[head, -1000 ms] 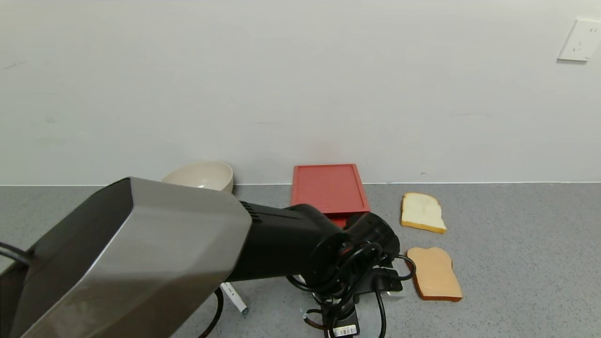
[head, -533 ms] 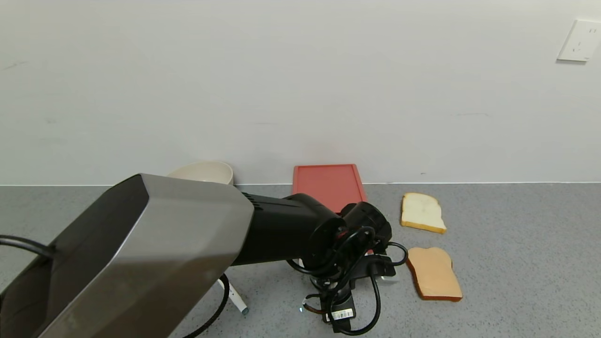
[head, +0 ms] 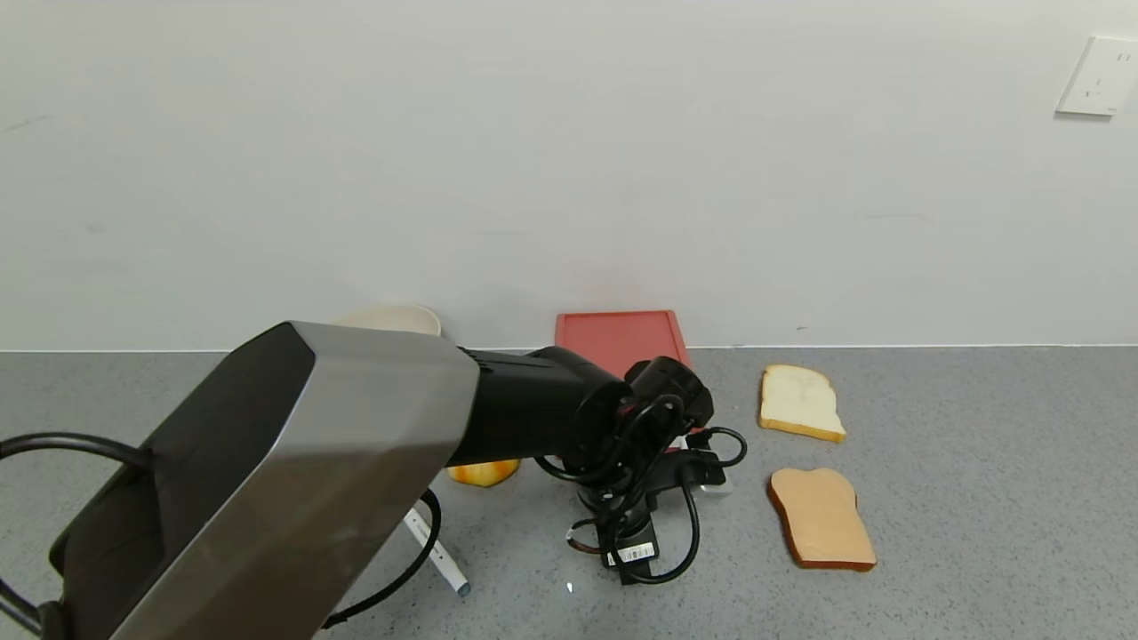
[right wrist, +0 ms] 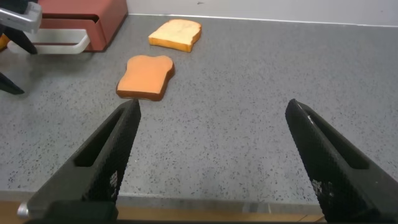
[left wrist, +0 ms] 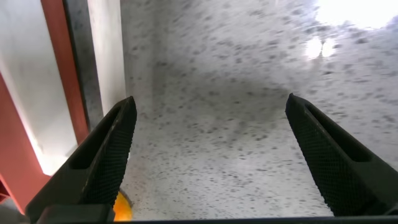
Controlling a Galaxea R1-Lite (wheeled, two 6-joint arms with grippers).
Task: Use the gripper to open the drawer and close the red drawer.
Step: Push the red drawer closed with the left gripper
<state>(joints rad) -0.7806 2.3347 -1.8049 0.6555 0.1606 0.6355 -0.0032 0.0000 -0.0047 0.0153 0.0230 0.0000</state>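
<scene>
Drawer (head: 620, 343) sits at twelve o'clock on the bench (head: 978, 498), light plastic; we'd hook its white loop handle (right wrist: 61, 43). Left gripper (left wrist: 208, 155) fingers apart beside it.

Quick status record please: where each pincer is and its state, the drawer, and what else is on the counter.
left pincer: open, holding nothing, over the counter beside the red drawer
right pincer: open, holding nothing, away from the drawer
drawer handle: white loop, not gripped
drawer state: looks closed in the right wrist view
bread: pale slice, browner slice
also: bowl by the wall
</scene>
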